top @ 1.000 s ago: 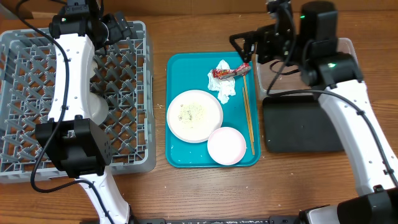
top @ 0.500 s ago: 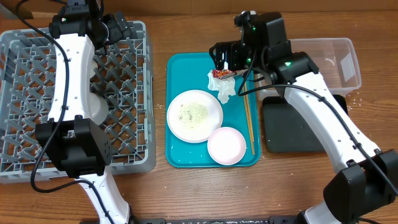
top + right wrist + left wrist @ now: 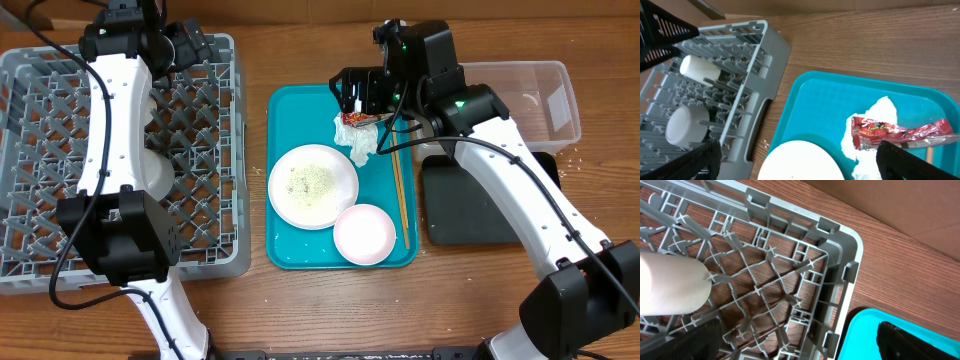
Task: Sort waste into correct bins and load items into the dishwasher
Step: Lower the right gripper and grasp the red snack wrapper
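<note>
Now the right tool [image 3: 365, 102] hangs wide open and empty over the wrapper [image 3: 361, 118] (left tool [image 3: 799, 345] likewise, above the rack [image 3: 215, 200]).

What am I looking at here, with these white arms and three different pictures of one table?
Two robot arms work at a table, each ending in a two-finger gripper. One picture looks down from above; the other two come from cameras on the wrists. The left gripper hangs open over a grey dish rack. The right gripper is open above a teal tray holding a red wrapper, a crumpled napkin, a plate with food grains, a bowl and chopsticks. A clear tub and black tray sit on the right arm's side. Nothing is held.
</note>
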Robot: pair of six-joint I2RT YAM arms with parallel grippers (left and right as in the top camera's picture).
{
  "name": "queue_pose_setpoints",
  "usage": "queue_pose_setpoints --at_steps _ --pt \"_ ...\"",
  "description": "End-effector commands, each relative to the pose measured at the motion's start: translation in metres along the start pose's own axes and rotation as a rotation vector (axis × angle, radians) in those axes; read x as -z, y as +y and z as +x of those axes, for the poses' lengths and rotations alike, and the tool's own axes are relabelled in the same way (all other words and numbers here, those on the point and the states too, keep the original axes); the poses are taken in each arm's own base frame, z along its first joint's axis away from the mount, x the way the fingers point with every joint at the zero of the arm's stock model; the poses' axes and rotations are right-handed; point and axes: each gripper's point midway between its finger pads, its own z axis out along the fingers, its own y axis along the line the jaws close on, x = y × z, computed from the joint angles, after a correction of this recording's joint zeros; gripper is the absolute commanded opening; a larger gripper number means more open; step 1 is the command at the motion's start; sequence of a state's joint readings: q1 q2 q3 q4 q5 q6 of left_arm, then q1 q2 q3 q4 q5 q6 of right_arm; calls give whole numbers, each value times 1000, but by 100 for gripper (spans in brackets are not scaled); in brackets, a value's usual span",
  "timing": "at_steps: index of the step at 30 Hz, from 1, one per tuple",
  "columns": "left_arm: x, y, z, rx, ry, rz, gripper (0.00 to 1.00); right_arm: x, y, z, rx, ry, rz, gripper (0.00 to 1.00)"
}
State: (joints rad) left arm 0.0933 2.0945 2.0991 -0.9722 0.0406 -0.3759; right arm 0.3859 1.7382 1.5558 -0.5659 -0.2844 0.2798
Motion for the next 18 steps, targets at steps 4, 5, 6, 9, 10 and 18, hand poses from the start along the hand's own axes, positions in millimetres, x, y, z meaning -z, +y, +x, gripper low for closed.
queue_pose_setpoints --at_steps 4,5,6,9,10,18 --pt "10 -1 -8 18 -31 3 100 6 7 -9 -55 -27 -18 100" --pt "10 -1 -8 18 -31 3 100 5 6 -8 -57 -22 -16 100" --pt "10 -1 -8 18 -31 3 100 5 6 -7 -58 -18 -14 100" --pt "10 -1 -8 18 -31 3 100 1 4 -5 -61 -10 -11 100" --pt "10 -1 -8 18 -31 3 100 0 3 -4 -62 -7 -10 100" --pt "10 -1 -8 18 -31 3 100 -24 -12 11 -107 48 18 100"
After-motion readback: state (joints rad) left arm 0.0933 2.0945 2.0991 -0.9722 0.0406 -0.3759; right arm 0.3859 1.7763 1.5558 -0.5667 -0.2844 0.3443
